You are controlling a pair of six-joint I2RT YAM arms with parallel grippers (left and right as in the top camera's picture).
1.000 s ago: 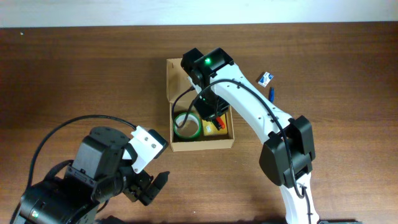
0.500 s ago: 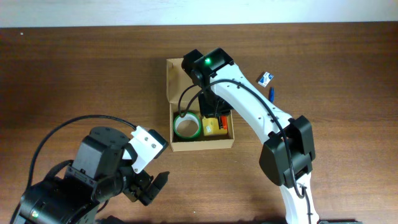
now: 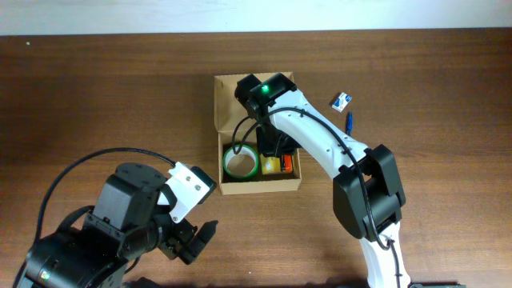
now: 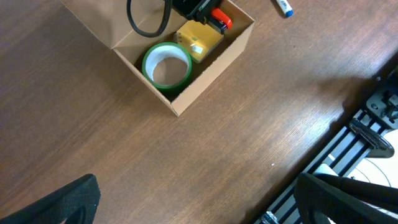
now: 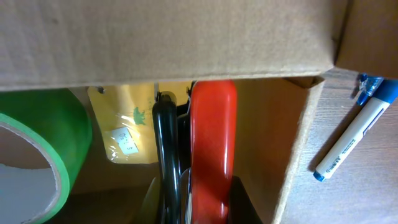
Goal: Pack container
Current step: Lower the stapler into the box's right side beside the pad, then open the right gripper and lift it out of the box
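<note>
Reaching into the box [image 3: 260,186] at mid-bench, the right fingers [image 3: 274,149] sit low in its right half. They are over a red-and-black tool [image 5: 211,143] that lies beside a yellow packet [image 5: 124,134] and the green tape [image 3: 240,162]. They are clamped on the tool. The wrist view shows the tool running straight toward them, with their tips on either side of it. The left fingers [image 3: 198,238] are spread apart, holding nothing, well apart from the box.

The flap [image 5: 168,37] is open and sits close below the right wrist. As I judge it:
- A lift-out with the tool caught between the fingers would pull it back out.
- The wrist or its cable [image 4: 146,18] could snag the flap and drag the light box.

A pen [image 3: 349,122] lies outside, likely unpacked.
</note>
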